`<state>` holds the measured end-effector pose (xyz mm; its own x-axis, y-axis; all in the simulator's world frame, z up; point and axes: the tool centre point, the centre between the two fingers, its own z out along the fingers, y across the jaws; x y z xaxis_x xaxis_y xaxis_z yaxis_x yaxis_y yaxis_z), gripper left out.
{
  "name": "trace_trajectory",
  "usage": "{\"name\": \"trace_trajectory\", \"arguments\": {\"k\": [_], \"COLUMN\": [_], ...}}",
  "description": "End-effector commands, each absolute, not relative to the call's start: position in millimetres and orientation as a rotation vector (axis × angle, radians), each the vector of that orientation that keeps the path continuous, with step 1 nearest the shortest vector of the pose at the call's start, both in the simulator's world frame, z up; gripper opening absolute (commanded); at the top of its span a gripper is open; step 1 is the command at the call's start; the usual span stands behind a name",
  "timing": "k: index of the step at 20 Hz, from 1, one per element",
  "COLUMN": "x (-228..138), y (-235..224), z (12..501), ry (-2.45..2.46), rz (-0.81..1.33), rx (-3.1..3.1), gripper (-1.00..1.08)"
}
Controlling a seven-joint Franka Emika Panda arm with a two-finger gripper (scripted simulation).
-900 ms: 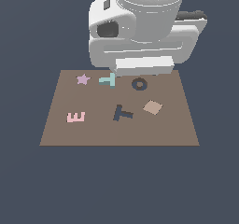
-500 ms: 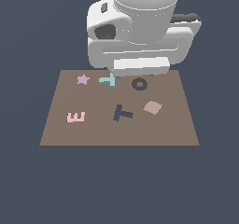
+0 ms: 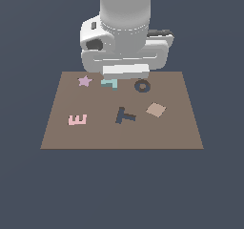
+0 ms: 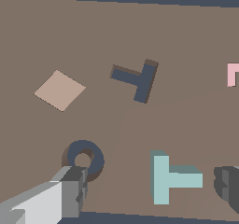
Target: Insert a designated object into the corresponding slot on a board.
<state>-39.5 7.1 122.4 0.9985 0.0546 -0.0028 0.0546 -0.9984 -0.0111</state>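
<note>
While gripper [image 4: 151,188] open, astride teal T [image 4: 169,179]

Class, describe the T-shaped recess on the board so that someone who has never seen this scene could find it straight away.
Start at the flat brown board. Near its middle, between the pink E block and the tan square, lies the dark navy T-shaped recess. Unlike the teal T block, it is sunk in and dark, and unlike the navy ring recess, it has straight arms.

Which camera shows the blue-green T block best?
The wrist view. The whole T block lies in plain sight there, between the pincer's fingers. In the exterior view the arm hides part of it, so not quite all of the block shows.
</note>
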Motion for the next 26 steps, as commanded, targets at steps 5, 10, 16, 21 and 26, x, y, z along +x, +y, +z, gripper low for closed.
{"name": "trace_trajectory", "arguments": {"k": [5, 10, 16, 21, 26], "x": [-66, -79, -86, -86, -85], "y": [-23, -39, -48, -48, -48], "z": [83, 62, 50, 50, 41], "ry": [-0.088, -0.090, -0.091, -0.090, -0.090], "rz": [0.003, 0.001, 0.000, 0.001, 0.001], "rx": [-3.136, -3.139, -3.141, -3.140, -3.140], "gripper": [1.00, 1.00, 1.00, 1.00, 1.00]}}
